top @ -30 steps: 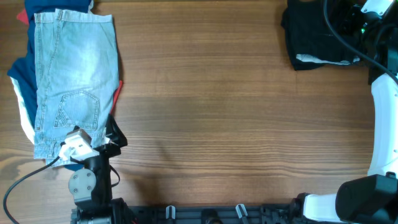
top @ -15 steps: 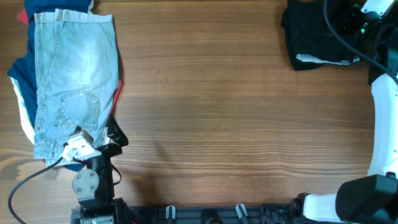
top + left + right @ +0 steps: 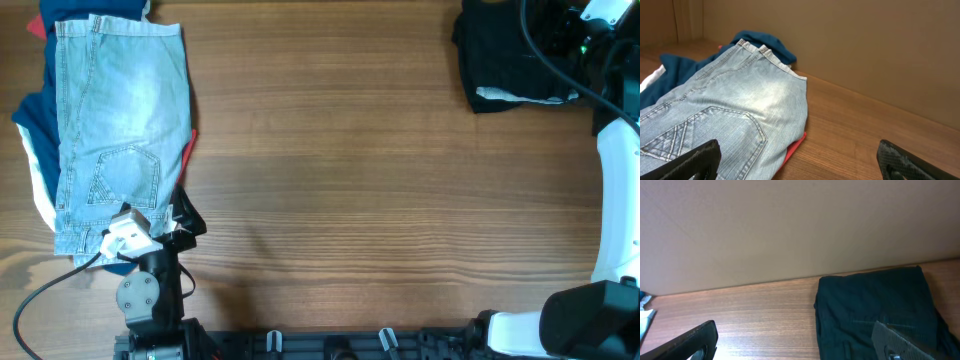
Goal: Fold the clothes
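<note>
The black shorts point(image 3: 510, 55) lie in a compact bundle at the table's far right, a strip of white lining point(image 3: 520, 96) showing at their near edge. In the right wrist view they point(image 3: 875, 310) fill the lower right, partly under one finger. My right gripper point(image 3: 800, 347) is open and empty, its fingers spread wide over the shorts' left edge and bare wood. At the near left, my left gripper point(image 3: 185, 222) is also open and holds nothing. In the left wrist view it point(image 3: 800, 165) hovers by the lower corner of the denim shorts point(image 3: 735, 110).
Light-blue denim shorts point(image 3: 120, 120) lie on top of navy, red and white garments point(image 3: 35, 130) at the far left. A red edge point(image 3: 795, 147) peeks out beneath the denim. The right arm's white link point(image 3: 615, 180) runs along the right edge of the wooden table point(image 3: 340, 170).
The left arm has barely moved. The right arm and the clothes have not moved.
</note>
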Robot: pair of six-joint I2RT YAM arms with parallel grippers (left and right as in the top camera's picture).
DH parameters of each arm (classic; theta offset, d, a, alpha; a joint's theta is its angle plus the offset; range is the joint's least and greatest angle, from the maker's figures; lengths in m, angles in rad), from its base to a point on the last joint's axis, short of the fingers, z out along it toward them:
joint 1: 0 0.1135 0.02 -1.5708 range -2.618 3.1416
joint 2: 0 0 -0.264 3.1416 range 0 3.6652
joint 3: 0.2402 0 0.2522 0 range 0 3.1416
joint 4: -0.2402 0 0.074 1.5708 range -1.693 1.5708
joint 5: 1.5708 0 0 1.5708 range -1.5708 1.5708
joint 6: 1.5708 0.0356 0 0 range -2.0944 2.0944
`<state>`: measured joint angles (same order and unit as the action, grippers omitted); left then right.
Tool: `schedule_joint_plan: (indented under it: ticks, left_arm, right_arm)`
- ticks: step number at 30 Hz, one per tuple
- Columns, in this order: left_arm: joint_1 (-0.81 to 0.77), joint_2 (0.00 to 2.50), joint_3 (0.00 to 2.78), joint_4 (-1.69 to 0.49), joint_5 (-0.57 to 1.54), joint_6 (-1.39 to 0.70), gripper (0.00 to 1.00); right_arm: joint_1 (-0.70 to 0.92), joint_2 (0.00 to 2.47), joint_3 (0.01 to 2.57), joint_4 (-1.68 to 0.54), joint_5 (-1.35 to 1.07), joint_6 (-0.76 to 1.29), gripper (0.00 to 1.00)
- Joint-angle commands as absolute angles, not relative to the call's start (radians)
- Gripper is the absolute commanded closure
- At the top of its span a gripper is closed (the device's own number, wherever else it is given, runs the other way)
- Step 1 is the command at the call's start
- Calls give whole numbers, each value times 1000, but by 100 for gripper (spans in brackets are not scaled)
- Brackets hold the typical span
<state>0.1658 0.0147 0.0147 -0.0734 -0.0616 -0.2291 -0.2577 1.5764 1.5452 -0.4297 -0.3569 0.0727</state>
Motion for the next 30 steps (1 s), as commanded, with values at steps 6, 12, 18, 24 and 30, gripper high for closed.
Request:
schedule_joint_plan:
  ticks: [6,12,18,24,30]
  left_arm:
    - [174,5,6,-66,-61,-216,0]
    - [174,5,6,-66,-61,-216,0]
    - [174,5,6,-66,-61,-216,0]
    - [174,5,6,-66,-61,-216,0]
    - [174,5,6,-66,-61,-216,0]
  right_arm:
    - [-259,1587,1544,-429,-347,53,0]
    - [-256,1593,1540,-430,-347,53,0]
    - [-211,1463,1374,-427,-347,52,0]
    - [-107,1220,1010,-166,-208,53,0]
    - [-46,990,551,254,-201,89,0]
